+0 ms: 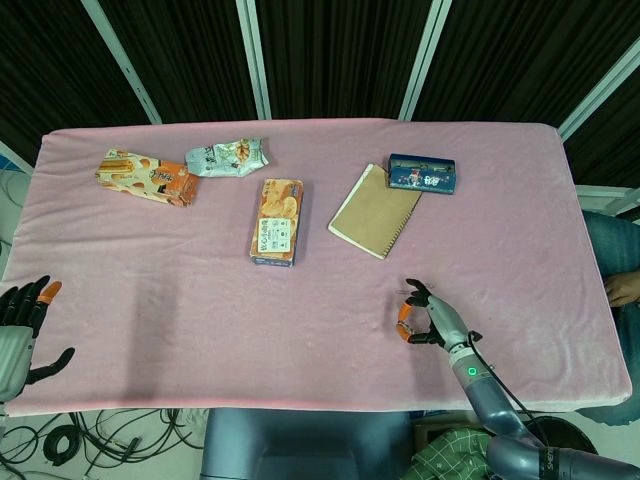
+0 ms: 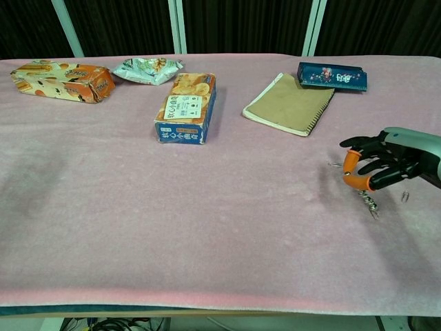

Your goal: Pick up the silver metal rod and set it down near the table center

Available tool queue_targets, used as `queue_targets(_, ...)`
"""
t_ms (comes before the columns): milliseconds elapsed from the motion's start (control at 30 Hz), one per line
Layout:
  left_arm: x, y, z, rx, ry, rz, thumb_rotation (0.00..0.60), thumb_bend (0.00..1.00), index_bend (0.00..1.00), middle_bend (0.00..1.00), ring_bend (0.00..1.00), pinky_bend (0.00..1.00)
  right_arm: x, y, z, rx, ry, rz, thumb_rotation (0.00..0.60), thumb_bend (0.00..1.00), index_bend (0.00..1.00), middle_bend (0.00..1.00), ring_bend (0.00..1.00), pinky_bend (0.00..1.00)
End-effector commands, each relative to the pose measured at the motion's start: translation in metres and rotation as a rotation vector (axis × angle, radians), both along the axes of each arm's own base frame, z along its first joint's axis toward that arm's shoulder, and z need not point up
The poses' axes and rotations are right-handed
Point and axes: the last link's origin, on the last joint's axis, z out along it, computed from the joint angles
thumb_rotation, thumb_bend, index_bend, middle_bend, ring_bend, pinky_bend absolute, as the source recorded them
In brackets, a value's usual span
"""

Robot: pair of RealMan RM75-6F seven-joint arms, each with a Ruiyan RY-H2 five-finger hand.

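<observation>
two snack boxes (image 1: pixel 146 177) (image 1: pixel 277 221), one snack bag (image 1: pixel 227 156), one notebook (image 1: pixel 374 210), one pencil case (image 1: pixel 422 173), one rod (image 2: pixel 367 202).

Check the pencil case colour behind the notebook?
Dark blue with small light and red printed figures; the pencil case shows best in the chest view.

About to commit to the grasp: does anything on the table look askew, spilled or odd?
Nothing is spilled or damaged. Only the small silver metal rod stands out: it lies at the pink table's right side, half hidden under the right hand, with a tiny silver piece loose beside it.
</observation>
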Motion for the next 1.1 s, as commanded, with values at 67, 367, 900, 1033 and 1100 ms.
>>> queue_targets(67, 0.000, 0.000, 0.001, 0.005, -0.001, -0.001, 0.600, 0.22, 0.06, 0.00, 0.00, 0.00, 0.004, -0.007, 0.013, -0.035, 0.001, 0.022, 0.600, 0.36, 0.62, 0.04, 0.13, 0.17)
queue_targets(367, 0.001, -0.001, -0.001, 0.000, 0.001, -0.004, 0.600, 0.22, 0.06, 0.00, 0.00, 0.00, -0.008, -0.022, 0.050, -0.100, 0.053, 0.005, 0.600, 0.36, 0.62, 0.05, 0.13, 0.17)
queue_targets(900, 0.001, 0.000, -0.003, 0.004, 0.009, 0.002, 0.600, 0.22, 0.06, 0.00, 0.00, 0.00, -0.045, -0.025, 0.040, -0.089, 0.036, -0.122, 0.600, 0.36, 0.62, 0.05, 0.13, 0.17)
queue_targets(1033, 0.000, 0.000, -0.003, -0.001, 0.006, 0.003, 0.600, 0.22, 0.06, 0.00, 0.00, 0.00, -0.044, -0.023, 0.035, -0.080, 0.022, -0.124, 0.600, 0.36, 0.62, 0.05, 0.13, 0.17)
queue_targets(1100, 0.000, 0.001, -0.002, 0.001, 0.006, 0.003, 0.600, 0.22, 0.06, 0.00, 0.00, 0.00, -0.043, -0.021, 0.033, -0.073, 0.014, -0.122, 0.600, 0.36, 0.62, 0.05, 0.13, 0.17)
